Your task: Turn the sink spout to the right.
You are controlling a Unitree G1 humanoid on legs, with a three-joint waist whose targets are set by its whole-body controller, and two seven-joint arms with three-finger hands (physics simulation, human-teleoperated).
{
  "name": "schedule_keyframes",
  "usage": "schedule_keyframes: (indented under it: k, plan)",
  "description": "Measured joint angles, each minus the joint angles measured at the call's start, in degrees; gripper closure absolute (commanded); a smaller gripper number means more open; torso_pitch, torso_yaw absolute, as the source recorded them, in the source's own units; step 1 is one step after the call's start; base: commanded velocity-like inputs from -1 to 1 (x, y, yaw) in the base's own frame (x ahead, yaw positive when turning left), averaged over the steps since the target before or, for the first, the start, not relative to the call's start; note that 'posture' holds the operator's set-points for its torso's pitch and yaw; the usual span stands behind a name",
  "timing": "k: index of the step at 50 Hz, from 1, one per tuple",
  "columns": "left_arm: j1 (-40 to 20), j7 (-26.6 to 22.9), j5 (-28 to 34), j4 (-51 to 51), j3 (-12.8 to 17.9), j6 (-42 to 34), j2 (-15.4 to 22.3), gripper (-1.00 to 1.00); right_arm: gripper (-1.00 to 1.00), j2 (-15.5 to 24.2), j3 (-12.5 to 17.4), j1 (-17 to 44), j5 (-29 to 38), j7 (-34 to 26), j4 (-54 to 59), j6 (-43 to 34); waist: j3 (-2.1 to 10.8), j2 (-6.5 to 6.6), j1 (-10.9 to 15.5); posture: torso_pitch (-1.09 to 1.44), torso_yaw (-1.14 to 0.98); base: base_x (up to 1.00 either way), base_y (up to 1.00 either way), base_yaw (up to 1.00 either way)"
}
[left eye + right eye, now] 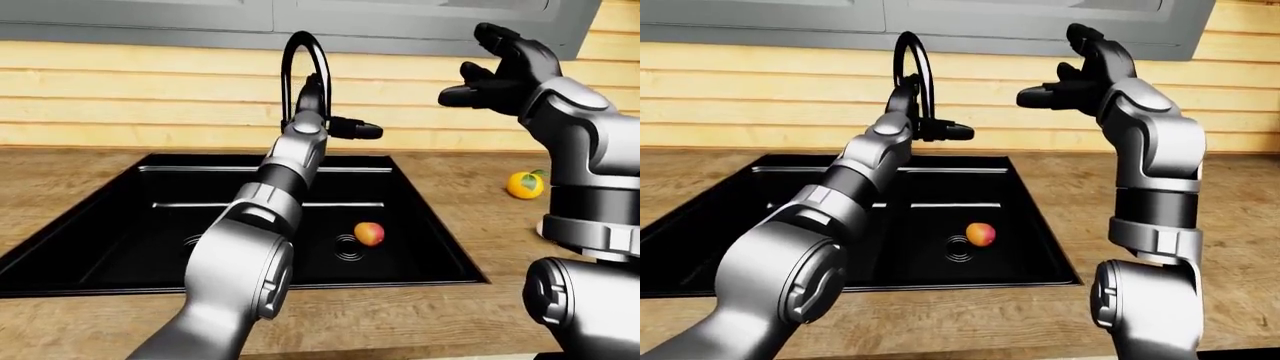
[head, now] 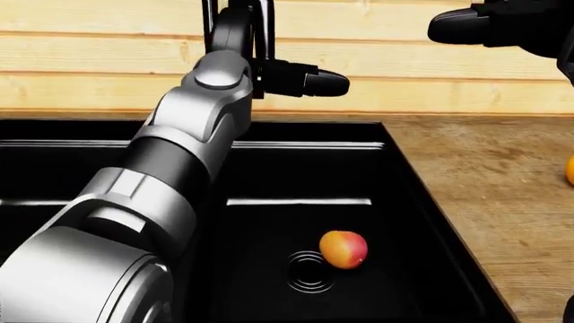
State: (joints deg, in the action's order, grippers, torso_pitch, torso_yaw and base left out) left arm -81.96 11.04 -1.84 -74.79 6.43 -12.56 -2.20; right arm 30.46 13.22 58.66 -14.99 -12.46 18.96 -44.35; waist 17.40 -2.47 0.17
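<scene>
A wooden tabletop (image 1: 90, 176) holds a black sink (image 1: 420, 217), with a pale plank wall and grey cabinets above it. The arched black spout (image 1: 303, 52) rises at the sink's far edge. The left hand (image 1: 335, 124) reaches up against the spout; whether it grips, I cannot tell. The right hand (image 1: 500, 67) hangs wide open, right of the spout. A peach (image 1: 369, 233) lies in the sink by the drain, and an orange (image 1: 524, 184) rests on the tabletop right of the sink.

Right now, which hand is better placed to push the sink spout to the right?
The left hand. Its fingers are already at the spout above the sink. The right hand is raised, open, away from it.
</scene>
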Motion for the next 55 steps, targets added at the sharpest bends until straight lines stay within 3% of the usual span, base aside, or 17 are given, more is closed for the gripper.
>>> schedule_keyframes:
  k: [55]
  plan:
    - [-1.7, 1.1, 0.2, 0.25, -0.87, -0.77, -4.41, -1.0, -1.0, 1.21, 0.93, -1.56, -1.5, 0.48, -3.48, -1.89, 0.09, -0.47, 0.04, -0.45, 0.0, 0.0, 0.0, 0.0]
